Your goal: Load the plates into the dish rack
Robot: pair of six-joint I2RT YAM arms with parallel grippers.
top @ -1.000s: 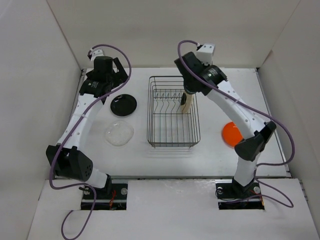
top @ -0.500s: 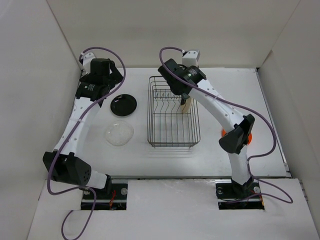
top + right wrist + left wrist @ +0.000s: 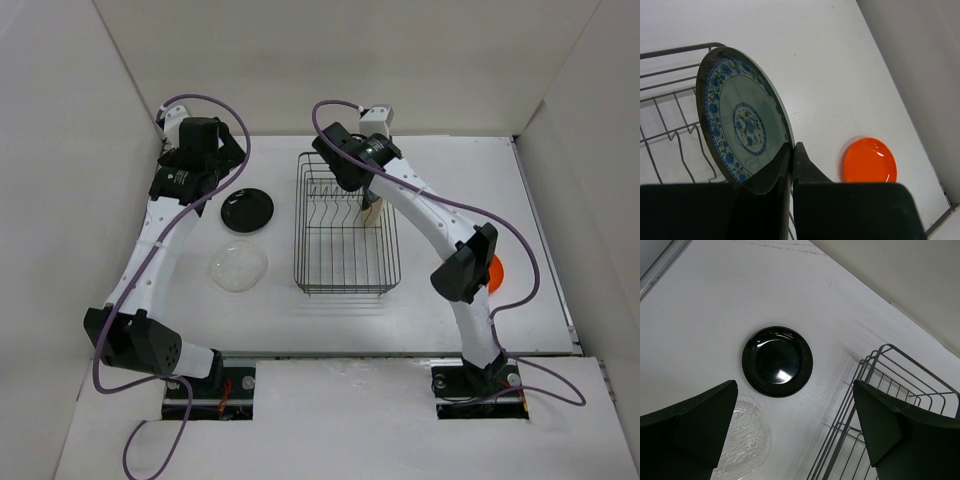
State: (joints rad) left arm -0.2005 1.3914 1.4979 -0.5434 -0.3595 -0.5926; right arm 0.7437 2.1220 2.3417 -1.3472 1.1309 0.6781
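White table (image 3: 300, 312) — right end effector (image 3: 792, 148) clenched on blue-patterned plate (image 3: 742, 125), lower rim hidden — left end effector (image 3: 795, 390) released.

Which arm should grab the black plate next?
Left: the open left gripper hangs directly above the black plate, while the right gripper is busy pinching the blue-patterned plate over the dish rack.
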